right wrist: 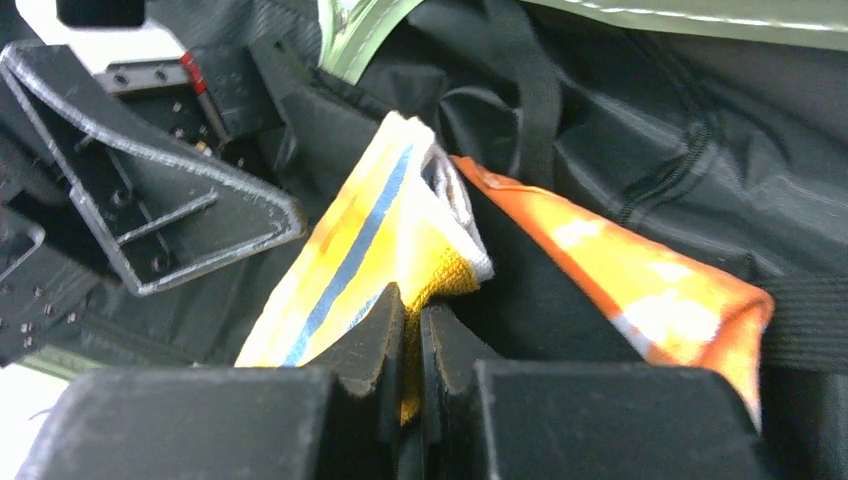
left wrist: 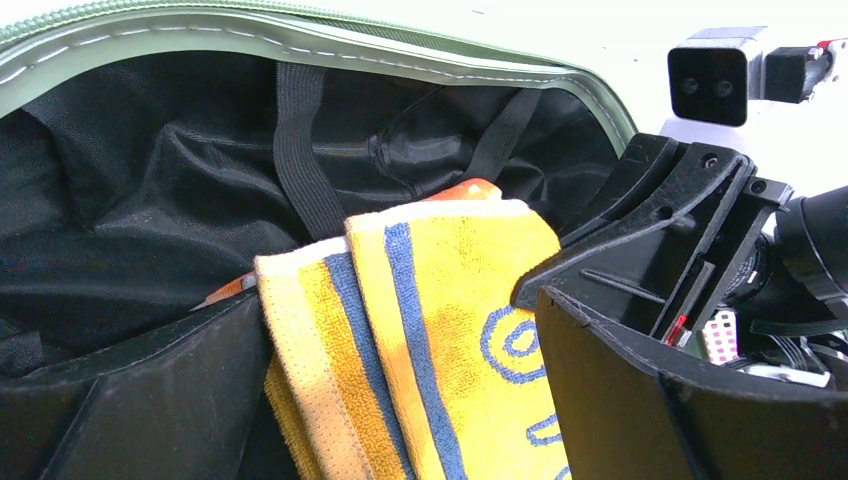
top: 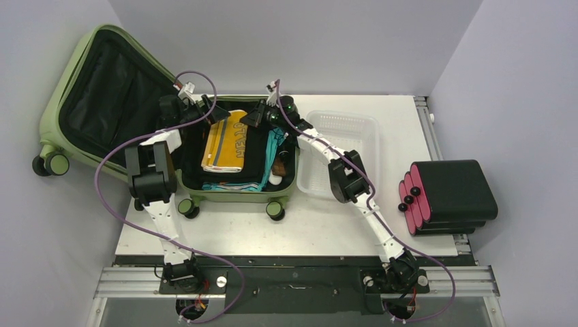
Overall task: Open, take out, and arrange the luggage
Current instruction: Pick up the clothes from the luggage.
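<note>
Luggage lies open on the table's far left with nothing taken out yet, right gripper pinching the yellow towel, left gripper spread wide at the same towel.

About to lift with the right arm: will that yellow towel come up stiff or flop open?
Probably floppy: the yellow towel is soft terry, folded in layers, and the right gripper pinches only one edge, so the folds may fall open. Likely light, and the looped pile should resist slipping.
</note>
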`<state>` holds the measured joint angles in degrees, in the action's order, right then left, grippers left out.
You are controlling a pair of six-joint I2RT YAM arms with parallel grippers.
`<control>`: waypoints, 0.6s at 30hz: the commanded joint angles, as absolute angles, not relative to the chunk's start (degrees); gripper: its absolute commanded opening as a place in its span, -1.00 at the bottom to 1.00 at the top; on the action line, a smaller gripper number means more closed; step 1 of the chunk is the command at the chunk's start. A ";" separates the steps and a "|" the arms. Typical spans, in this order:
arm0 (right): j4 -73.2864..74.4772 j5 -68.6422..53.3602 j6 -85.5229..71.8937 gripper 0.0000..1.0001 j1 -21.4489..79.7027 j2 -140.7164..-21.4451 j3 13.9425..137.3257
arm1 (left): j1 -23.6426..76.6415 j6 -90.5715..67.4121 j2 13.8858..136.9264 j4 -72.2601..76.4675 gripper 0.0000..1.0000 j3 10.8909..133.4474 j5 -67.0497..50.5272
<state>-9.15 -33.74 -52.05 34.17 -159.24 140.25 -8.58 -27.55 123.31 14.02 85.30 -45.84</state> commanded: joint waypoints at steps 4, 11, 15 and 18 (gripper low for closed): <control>-16.88 -49.77 -44.98 -1.00 33.97 -154.34 142.04 | -10.66 -31.75 121.68 14.39 0.93 83.21 -50.97; -28.32 -59.27 -50.16 -1.00 34.75 -152.11 136.64 | -11.76 -38.14 121.60 25.18 0.93 79.17 -55.48; -29.99 -58.99 -51.50 -1.00 34.49 -152.16 136.14 | -12.88 -40.91 122.87 31.18 0.92 78.39 -56.65; -25.70 -57.94 -47.37 -1.00 34.10 -151.78 136.90 | -13.25 -44.35 125.07 35.99 0.93 78.13 -58.18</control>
<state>-23.70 -55.46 -50.35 34.17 -157.29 135.92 -11.38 -38.54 122.87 29.69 79.29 -55.96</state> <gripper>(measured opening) 0.022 0.963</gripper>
